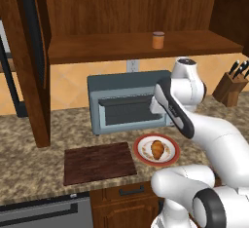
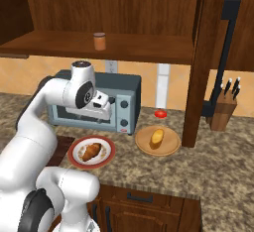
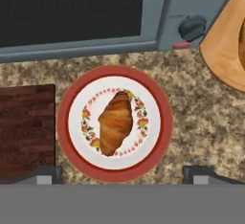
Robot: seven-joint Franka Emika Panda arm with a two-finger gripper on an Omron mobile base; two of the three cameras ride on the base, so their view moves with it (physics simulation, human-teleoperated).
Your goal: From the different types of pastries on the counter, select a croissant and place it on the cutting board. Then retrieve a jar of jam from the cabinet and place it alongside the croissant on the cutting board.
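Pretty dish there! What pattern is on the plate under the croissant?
Red rim, white centre with a ring of small flowers; the hand view shows the plate best.

The white arm rises from the lower right of the left base view, bends at a dark-jointed elbow and reaches up toward mid-frame, its wrist turned downward. In the right base view it climbs from the lower left to a rounded joint in the upper left, with the hand [image 2: 101, 108] hanging below it, just left of centre. In the hand view, the hand [image 3: 127, 175] points straight down, its two dark fingertips [image 3: 45, 174] standing wide apart at the bottom corners, holding nothing.
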